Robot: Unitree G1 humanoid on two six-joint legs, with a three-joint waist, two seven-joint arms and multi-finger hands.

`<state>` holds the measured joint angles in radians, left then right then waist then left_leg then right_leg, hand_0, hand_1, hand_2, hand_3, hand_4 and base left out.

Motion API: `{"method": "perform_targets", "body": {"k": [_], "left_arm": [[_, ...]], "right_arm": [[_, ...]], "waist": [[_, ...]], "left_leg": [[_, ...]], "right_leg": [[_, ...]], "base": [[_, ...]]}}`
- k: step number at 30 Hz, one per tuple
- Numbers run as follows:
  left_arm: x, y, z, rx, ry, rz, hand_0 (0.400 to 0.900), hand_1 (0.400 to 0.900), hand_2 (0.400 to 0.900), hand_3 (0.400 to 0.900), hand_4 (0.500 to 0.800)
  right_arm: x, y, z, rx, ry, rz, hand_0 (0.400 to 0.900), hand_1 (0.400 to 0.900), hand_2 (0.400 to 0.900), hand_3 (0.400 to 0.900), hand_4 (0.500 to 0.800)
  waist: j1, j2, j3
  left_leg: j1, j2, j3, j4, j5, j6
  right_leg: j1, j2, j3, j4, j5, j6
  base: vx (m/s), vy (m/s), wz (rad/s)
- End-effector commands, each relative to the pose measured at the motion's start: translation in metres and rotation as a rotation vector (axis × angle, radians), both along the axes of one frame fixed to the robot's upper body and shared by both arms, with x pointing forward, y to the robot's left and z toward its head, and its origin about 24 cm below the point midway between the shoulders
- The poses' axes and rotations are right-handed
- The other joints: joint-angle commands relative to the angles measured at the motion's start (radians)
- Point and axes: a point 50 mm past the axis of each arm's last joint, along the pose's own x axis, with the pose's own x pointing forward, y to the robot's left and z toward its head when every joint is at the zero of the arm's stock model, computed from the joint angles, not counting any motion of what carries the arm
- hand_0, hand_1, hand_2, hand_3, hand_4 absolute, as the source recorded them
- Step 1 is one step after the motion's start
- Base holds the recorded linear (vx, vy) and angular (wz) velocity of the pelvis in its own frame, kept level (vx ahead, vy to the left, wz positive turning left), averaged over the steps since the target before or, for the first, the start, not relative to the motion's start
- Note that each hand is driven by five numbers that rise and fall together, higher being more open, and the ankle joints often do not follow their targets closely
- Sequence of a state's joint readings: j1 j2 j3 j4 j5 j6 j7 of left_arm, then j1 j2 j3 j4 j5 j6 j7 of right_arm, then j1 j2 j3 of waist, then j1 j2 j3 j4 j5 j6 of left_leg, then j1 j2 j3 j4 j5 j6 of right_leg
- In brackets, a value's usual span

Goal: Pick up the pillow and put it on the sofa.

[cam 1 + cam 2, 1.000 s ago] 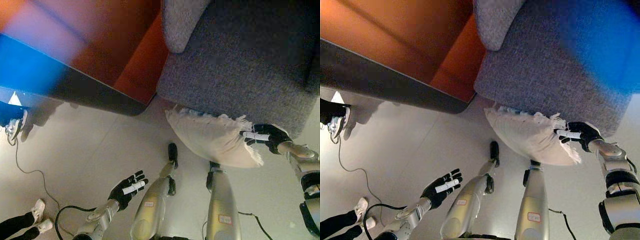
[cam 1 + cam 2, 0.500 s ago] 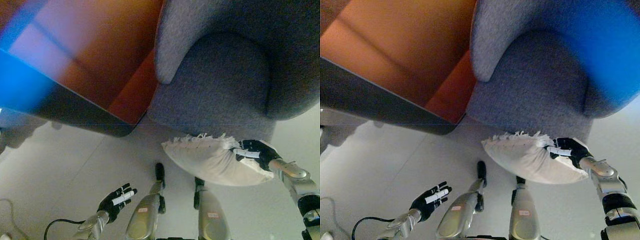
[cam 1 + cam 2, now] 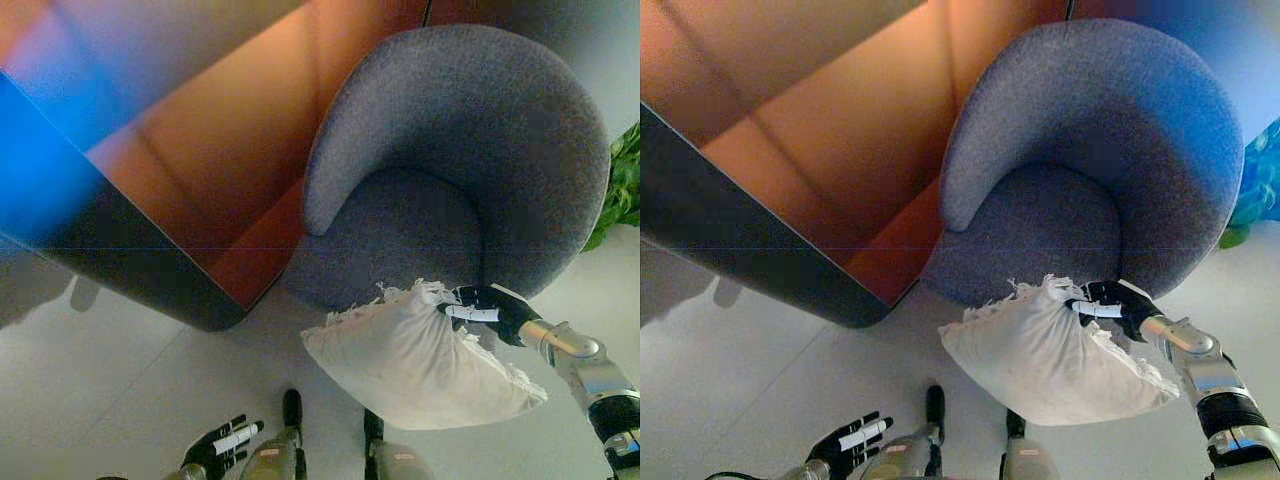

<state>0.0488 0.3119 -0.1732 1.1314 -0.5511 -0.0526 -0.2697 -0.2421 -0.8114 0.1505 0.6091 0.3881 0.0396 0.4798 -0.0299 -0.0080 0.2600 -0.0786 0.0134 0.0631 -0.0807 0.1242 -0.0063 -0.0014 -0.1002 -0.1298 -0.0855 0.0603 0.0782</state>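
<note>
A cream pillow (image 3: 420, 360) with a fringed edge hangs in the air just in front of the grey round sofa chair (image 3: 470, 170). My right hand (image 3: 487, 306) is shut on the pillow's upper right corner, close to the front edge of the seat (image 3: 410, 235). The pillow also shows in the right eye view (image 3: 1050, 355), with the right hand (image 3: 1110, 300) gripping it. My left hand (image 3: 218, 448) is open and empty, low at the bottom left over the floor.
An orange-brown wooden panel with a dark edge (image 3: 180, 200) stands to the left of the sofa chair. A green plant (image 3: 620, 185) is at the right edge. The pale floor (image 3: 110, 390) lies below.
The camera has tilted up, so the whole sofa chair now shows. My right hand has raised the pillow toward the seat's front edge. The left hand now shows nearer the bottom edge.
</note>
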Motion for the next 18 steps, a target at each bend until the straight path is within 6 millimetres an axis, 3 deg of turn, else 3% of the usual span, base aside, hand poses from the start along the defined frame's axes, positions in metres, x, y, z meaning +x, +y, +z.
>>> {"method": "perform_targets", "body": {"k": [1, 3, 4, 8, 14, 18], "left_arm": [[-0.026, 0.01, -0.006, 0.05, 0.114, -0.016, 0.9, 0.9, 0.9, 0.9, 0.8], [-0.029, 0.012, -0.006, 0.058, 0.139, -0.018, 0.9, 0.9, 0.9, 0.9, 0.8], [-0.03, 0.012, -0.006, 0.056, 0.141, -0.016, 0.9, 0.9, 0.9, 0.9, 0.8], [-0.037, 0.014, -0.008, 0.067, 0.183, -0.032, 0.9, 0.9, 0.9, 0.9, 0.8], [-0.049, 0.023, -0.007, 0.092, 0.229, -0.036, 0.9, 0.9, 0.9, 0.9, 0.8], [-0.055, 0.025, -0.007, 0.099, 0.243, -0.041, 0.9, 0.9, 0.9, 0.9, 0.8]], "right_arm": [[0.039, -0.018, 0.128, 0.028, -0.442, 0.004, 0.4, 0.4, 0.4, 0.4, 0.5], [0.045, -0.026, 0.154, 0.009, -0.457, -0.012, 0.4, 0.4, 0.4, 0.4, 0.5], [0.047, -0.027, 0.158, 0.005, -0.461, -0.015, 0.4, 0.4, 0.4, 0.4, 0.5], [0.052, -0.053, 0.205, 0.003, -0.448, -0.12, 0.4, 0.4, 0.4, 0.4, 0.5], [0.054, -0.065, 0.241, 0.035, -0.468, -0.215, 0.4, 0.4, 0.4, 0.4, 0.5], [0.06, -0.061, 0.261, 0.031, -0.496, -0.25, 0.4, 0.4, 0.4, 0.4, 0.5]], "waist": [[0.016, -0.058, -0.127], [0.027, -0.07, -0.147], [0.026, -0.07, -0.148], [0.058, -0.091, -0.175], [0.091, -0.104, -0.175], [0.106, -0.106, -0.167]], "left_leg": [[0.086, -0.028, 0.063, 0.061, -0.193, -0.03], [0.103, -0.029, 0.062, 0.054, -0.196, -0.03], [0.107, -0.029, 0.062, 0.052, -0.196, -0.03], [0.127, -0.03, 0.051, 0.042, -0.197, -0.03], [0.124, -0.031, 0.035, 0.035, -0.189, -0.03], [0.119, -0.034, 0.022, 0.027, -0.183, -0.03]], "right_leg": [[-0.028, 0.02, -0.035, 0.088, -0.067, 0.016], [-0.009, 0.022, -0.038, 0.079, -0.065, 0.017], [-0.006, 0.022, -0.039, 0.077, -0.065, 0.017], [0.02, 0.028, -0.043, 0.065, -0.062, 0.017], [0.03, 0.035, -0.047, 0.048, -0.054, 0.016], [0.034, 0.039, -0.048, 0.035, -0.05, 0.014]], "base": [[0.14, -0.019, 0.01], [0.14, -0.017, 0.02], [0.11, -0.017, 0.03], [0.13, -0.032, 0.07], [0.07, -0.043, 0.13], [0.04, -0.037, 0.1]]}}
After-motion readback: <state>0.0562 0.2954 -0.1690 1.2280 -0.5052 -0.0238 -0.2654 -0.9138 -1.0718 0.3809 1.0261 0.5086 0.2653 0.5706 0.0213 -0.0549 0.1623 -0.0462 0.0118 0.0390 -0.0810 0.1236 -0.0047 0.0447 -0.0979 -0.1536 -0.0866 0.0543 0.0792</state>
